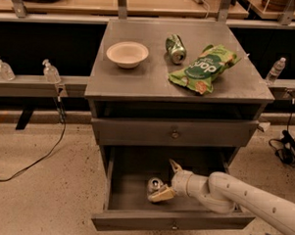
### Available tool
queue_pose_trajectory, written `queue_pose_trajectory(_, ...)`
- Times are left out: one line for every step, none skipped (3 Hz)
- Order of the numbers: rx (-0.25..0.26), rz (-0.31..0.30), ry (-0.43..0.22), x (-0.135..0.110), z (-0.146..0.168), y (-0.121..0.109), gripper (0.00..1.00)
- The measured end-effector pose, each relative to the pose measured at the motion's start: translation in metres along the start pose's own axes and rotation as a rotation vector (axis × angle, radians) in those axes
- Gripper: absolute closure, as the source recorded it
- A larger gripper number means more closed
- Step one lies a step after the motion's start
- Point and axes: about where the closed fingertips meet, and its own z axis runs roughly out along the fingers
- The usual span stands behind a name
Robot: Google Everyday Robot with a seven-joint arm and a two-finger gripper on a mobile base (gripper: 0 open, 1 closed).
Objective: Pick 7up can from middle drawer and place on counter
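The small pale silvery drink can (154, 184) stands upright on the floor of the wide, shallow grey drawer (133, 221), which is pulled well out at the bottom of the cabinet. The can is slightly left of the drawer's middle, and its shiny lid catches the light.

The white arm (252, 200) reaches in from the lower right, and its claw (162, 180) sits inside the drawer just right of the can. The claw is spread wide. One pale finger points up and back toward the rear of the drawer, and the other lies low in front of the can. The low finger seems to touch the can's base, though the view is too dim to be sure. Nothing is gripped.

Above the open drawer, a taller grey drawer front with a round knob (174, 134) is shut. On the flat grey table (139, 82) that tops the cabinet are a cream round bowl (127, 54), a dark green can lying on its side (175, 48) and a crumpled green snack bag (203, 68).
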Motion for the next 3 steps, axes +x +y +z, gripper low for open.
queue_pose_trajectory(-0.027, 0.012, 0.068, 0.0172, 0.0261, 0.0033, 0.00)
queue_pose_trajectory(-0.036, 0.015, 0.064, 0.0175, 0.0278, 0.0048, 0.03)
queue_pose_trajectory(-0.072, 0.026, 0.048, 0.0190, 0.0347, 0.0114, 0.25)
